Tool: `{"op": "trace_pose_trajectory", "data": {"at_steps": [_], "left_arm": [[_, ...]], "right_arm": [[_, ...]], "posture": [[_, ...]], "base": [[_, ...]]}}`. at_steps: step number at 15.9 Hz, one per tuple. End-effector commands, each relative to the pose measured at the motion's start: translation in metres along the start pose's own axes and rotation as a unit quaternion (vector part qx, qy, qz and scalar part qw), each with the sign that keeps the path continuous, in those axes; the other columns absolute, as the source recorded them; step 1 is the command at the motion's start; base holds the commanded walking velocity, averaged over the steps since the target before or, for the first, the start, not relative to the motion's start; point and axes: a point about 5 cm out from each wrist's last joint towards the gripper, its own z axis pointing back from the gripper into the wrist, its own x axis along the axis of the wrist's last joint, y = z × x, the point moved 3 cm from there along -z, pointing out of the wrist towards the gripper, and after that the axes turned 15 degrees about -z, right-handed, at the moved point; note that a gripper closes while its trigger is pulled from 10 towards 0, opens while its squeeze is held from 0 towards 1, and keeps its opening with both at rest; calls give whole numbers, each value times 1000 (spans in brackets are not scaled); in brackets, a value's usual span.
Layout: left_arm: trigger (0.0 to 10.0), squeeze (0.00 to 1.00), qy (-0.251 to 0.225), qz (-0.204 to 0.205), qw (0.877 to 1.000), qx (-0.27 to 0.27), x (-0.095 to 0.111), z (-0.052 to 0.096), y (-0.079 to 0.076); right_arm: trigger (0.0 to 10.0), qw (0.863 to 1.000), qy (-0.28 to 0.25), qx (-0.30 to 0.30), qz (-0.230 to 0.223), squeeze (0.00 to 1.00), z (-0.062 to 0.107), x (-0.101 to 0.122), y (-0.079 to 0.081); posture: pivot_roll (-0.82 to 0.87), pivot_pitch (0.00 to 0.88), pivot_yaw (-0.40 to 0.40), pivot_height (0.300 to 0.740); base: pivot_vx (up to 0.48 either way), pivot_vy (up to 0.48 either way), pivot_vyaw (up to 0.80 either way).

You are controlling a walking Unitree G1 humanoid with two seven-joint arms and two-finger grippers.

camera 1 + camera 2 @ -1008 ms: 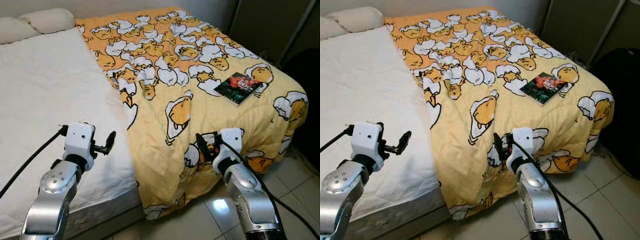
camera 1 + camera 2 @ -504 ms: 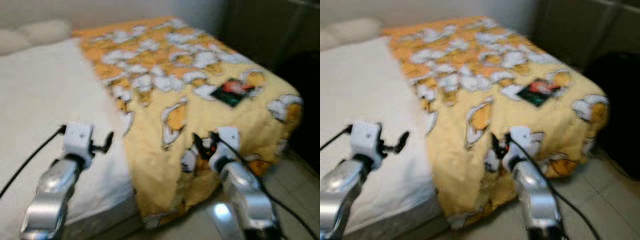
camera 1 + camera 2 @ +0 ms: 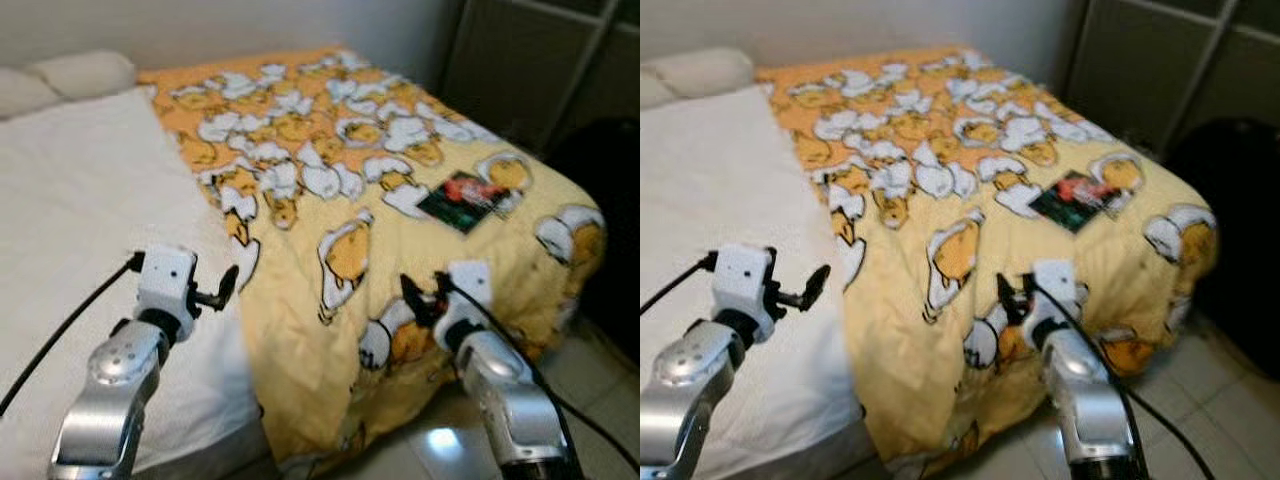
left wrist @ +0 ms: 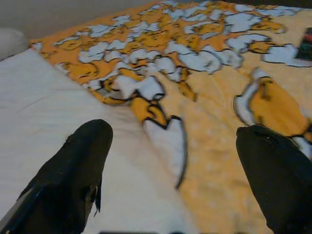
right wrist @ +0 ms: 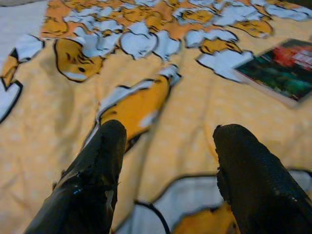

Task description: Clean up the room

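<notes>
Over at the left, the white mattress (image 3: 70,200) is lying bare, and the left gripper (image 3: 224,288) is hovering above it with fingers spread, holding nothing, just beside the edge of the yellow blanket (image 3: 330,180). The right gripper (image 3: 420,300), likewise released, is hanging over the blanket's draped front. The book (image 3: 462,196) is sitting well beyond it; reaching it probably means leaning in and approaching flat.
</notes>
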Motion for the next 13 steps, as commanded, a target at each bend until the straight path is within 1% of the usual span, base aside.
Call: {"op": "trace_pose_trajectory", "data": {"at_steps": [1,3,4,6,7,8,9,10,11,12,13], "left_arm": [[10000,0,-1,-6,1000,7,0,1,7],[10000,0,-3,-9,1000,2,1,1,6],[10000,0,-3,-9,1000,0,1,1,6],[10000,0,1,-3,1000,-18,-2,4,0],[10000,0,6,18,1000,-20,-4,7,-2],[10000,204,22,41,999,-11,-11,11,-3],[10000,1000,54,63,996,-25,-27,14,-8],[10000,1000,61,63,996,-29,-30,14,-10],[10000,1000,78,70,994,-40,-38,13,-13],[10000,1000,91,86,991,-49,-44,6,-16],[10000,1000,100,103,988,-63,-47,-5,-19]], "right_arm": [[10000,1000,-2,21,6,0,-4,1,14],[10000,1000,3,24,16,0,-4,-1,15],[10000,999,8,27,28,0,-4,-2,14],[10000,998,18,33,40,0,-1,-4,14],[10000,998,23,34,40,0,2,-4,12],[10000,999,23,31,37,0,5,-1,8],[10000,999,24,32,36,0,10,0,4],[10000,998,25,34,37,0,11,0,3],[10000,998,36,48,35,0,14,-3,2],[10000,995,54,78,42,0,17,-5,4],[10000,990,73,113,46,0,19,-6,7]], "posture": [[-45,0,3,740],[-45,0,3,740],[-52,0,7,740],[-60,0,11,740],[-54,0,4,740],[-49,0,-3,740],[-57,0,-5,740],[-57,0,-5,740],[-59,0,-8,740],[-62,0,-11,740],[-69,0,-12,740]], "base": [[311,0,0],[304,0,0],[270,0,0],[0,0,0],[0,0,0],[0,0,0],[0,0,0],[0,0,0],[0,0,0],[0,0,0],[0,0,0]]}}
